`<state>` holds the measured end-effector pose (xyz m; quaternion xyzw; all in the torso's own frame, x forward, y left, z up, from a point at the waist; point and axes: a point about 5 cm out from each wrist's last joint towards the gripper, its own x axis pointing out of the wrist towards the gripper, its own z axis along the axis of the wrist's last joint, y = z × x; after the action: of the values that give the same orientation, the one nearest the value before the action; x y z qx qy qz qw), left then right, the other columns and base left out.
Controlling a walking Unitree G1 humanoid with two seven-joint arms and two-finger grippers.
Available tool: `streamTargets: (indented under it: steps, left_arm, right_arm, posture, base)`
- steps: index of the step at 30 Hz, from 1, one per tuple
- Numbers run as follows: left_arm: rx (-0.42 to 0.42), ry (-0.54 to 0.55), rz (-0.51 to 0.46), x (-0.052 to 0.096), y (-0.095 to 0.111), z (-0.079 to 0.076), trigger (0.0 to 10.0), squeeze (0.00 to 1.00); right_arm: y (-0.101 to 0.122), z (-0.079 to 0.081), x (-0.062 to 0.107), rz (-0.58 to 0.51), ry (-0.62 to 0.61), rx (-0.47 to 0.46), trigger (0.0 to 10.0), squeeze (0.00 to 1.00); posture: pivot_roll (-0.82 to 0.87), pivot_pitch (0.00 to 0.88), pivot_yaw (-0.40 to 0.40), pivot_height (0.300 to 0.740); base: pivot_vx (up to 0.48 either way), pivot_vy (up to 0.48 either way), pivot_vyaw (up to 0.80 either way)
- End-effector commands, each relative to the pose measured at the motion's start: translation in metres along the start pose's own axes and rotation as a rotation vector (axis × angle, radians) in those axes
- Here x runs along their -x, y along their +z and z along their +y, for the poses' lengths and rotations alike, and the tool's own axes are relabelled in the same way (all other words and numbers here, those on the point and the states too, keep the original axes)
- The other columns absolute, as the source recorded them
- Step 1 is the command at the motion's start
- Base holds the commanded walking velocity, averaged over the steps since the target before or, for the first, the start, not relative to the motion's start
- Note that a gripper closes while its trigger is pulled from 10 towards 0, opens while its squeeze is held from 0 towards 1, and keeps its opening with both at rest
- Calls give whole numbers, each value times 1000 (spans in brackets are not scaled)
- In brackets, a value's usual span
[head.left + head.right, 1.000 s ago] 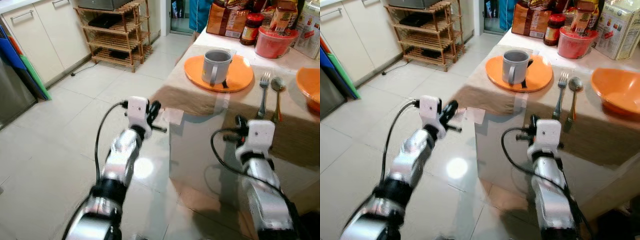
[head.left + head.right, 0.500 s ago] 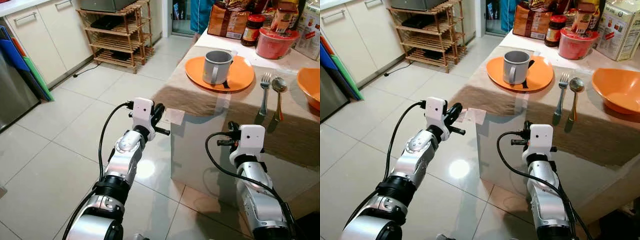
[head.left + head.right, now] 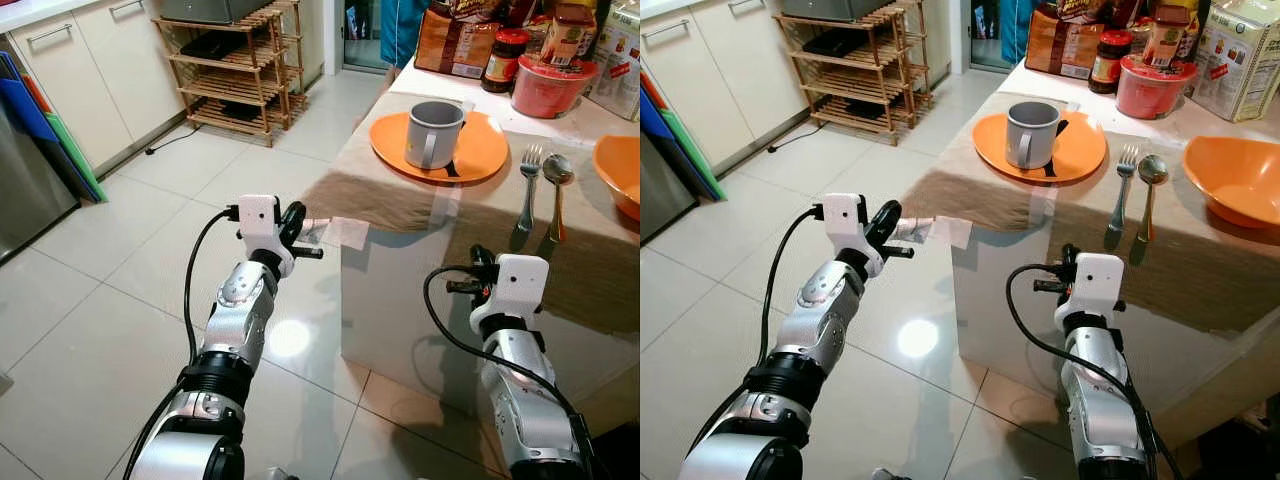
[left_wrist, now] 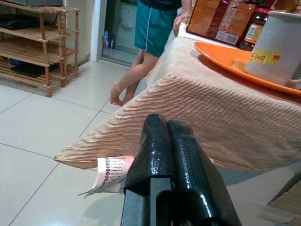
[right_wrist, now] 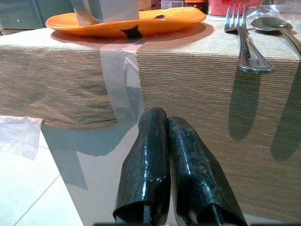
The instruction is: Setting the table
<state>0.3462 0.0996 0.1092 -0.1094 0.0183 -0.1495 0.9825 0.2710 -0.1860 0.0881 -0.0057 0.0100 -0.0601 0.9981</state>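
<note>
Facing the beige-clothed table (image 3: 1040,215), left gripper (image 4: 171,141) and right gripper (image 5: 164,141) hover by its edge, fingers pressed together and empty; grey mug (image 3: 433,132) on round orange plate (image 3: 480,155), steel fork (image 3: 526,185) and spoon (image 3: 556,185) alongside, apparently already laid

Silver arms, white wrist housings, looping black cables, glossy black fingers (image 4: 162,155).
</note>
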Motion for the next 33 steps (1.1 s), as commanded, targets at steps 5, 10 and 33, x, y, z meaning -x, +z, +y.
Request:
streamTargets:
  steps: [5,10,33]
  left_arm:
    - [-29,-23,21,0,-3,-3,10000,0]
    - [-61,-52,8,-2,0,-8,10000,0]
    - [-89,-77,19,-5,0,-13,10000,0]
  right_arm:
    - [8,1,-3,-37,-6,-13,10000,0]
    - [7,1,-3,-34,1,35,10000,0]
    - [3,2,-2,-11,4,8,10000,0]
  posture:
    - [-42,0,80,740]
    - [-42,0,80,740]
    - [-45,0,86,740]
  base:
    - [0,0,0]
    - [0,232,0]
    - [0,271,-215]
